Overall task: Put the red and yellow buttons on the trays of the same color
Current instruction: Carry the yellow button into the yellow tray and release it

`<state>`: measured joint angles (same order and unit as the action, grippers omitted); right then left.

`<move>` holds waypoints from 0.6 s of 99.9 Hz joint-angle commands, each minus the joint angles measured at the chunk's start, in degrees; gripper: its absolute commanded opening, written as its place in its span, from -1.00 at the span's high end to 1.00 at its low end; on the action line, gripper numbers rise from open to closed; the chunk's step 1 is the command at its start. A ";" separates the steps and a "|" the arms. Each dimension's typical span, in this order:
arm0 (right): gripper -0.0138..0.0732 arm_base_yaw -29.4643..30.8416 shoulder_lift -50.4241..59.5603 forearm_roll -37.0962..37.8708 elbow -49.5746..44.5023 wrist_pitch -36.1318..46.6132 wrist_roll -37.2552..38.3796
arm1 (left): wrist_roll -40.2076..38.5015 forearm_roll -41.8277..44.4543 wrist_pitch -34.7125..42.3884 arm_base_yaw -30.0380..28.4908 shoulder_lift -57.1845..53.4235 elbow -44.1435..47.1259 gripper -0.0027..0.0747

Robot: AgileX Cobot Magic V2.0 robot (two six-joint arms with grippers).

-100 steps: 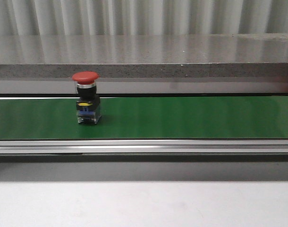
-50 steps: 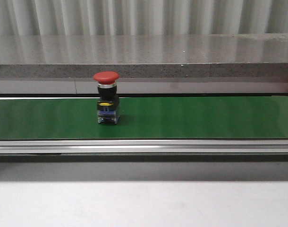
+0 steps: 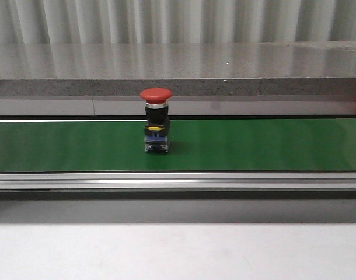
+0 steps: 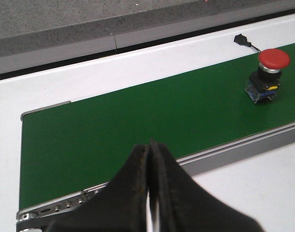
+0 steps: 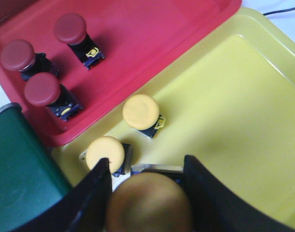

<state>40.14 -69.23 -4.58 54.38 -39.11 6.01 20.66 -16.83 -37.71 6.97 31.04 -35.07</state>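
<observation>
The left gripper [image 4: 148, 159] is staying clenched with nothing inside, and the red button [image 4: 267, 73] is standing upright on the green belt [image 4: 138, 125], well apart from it. The right gripper [image 5: 146, 180] is grasping a yellow button [image 5: 150, 205] above the yellow tray [image 5: 234, 106], near two yellow buttons [image 5: 140, 112] lying there; the red tray [image 5: 138, 38], just beyond, is carrying three red buttons [image 5: 41, 89].

Red button [image 3: 156, 119], upright on the green belt [image 3: 254, 144], has travelled further toward 3 o'clock.

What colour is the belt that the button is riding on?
Dark green belt, clearest in the front view; the button on it has a red cap.
</observation>
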 commanded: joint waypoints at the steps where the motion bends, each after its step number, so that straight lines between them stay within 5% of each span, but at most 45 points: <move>1: 0.16 1.66 0.15 0.70 1.52 4.00 0.63 | -0.09 -1.39 3.81 0.46 0.18 -1.45 0.98; 60: 0.16 4.38 -11.33 0.65 -0.65 9.56 3.32 | -0.09 -1.39 3.81 0.46 0.18 -1.45 0.98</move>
<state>44.29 -81.34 -4.40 53.76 -34.12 8.89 20.66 -16.83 -37.71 6.97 31.04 -35.07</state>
